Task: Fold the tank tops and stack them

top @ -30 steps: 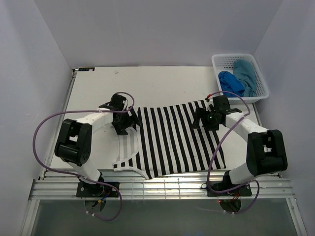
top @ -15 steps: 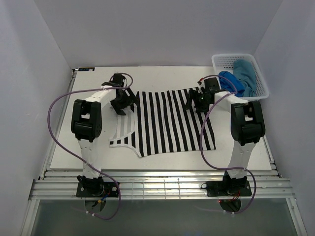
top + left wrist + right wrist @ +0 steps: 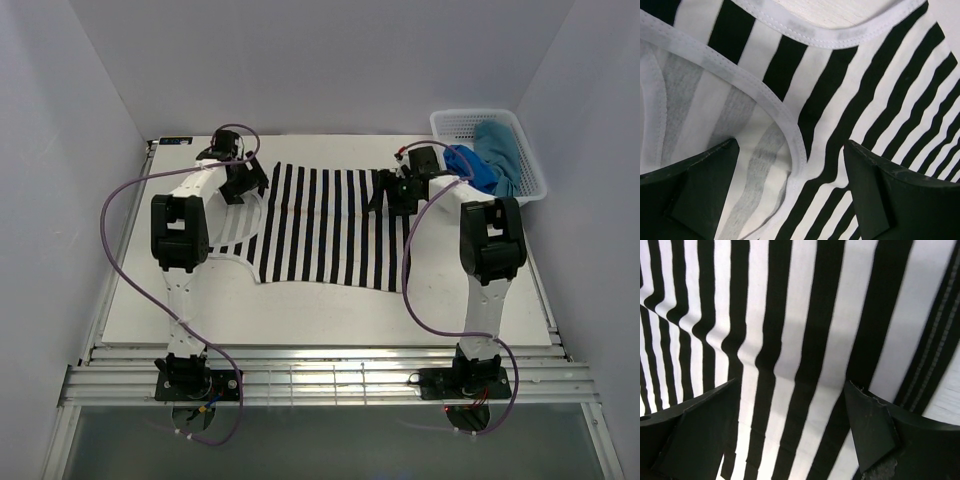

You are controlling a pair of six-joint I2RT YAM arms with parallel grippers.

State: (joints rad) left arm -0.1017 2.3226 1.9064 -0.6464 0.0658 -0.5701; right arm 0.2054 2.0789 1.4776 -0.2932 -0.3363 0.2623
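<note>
1. Pale walls [image 3: 320, 60] box in the white table [image 3: 130, 300] where I run two arms from afar. The striped tank top [image 3: 330, 225] lies spread across its far middle, stripes running near to far.
2. The left gripper [image 3: 243, 183] sits over the top's far left corner and the right gripper [image 3: 392, 195] over its far right edge. Both wrist views show the fingers [image 3: 695, 195] wide apart, with cloth between them and nothing pinched.
3. My read: the garment is being laid flat ahead of a first fold; no fold is made yet.
4. To do this well, I would close on hems, not mid-panel. The white-bound neckline [image 3: 765, 100] runs between the left fingers, and both layers there should be caught together.
5. Stripes ripple under the right fingers [image 3: 880, 435], so I would pull evenly with both arms to smooth them, not bunch them.
6. The royal blue top [image 3: 470, 168] and the teal top [image 3: 500, 145] lie crumpled in the white basket [image 3: 480, 117] at the far right corner, near the right gripper. A wide swing could snag it.
7. A slatted metal rail [image 3: 320, 375] lines the near edge, and purple cables [image 3: 110, 220] loop off both arms.
</note>
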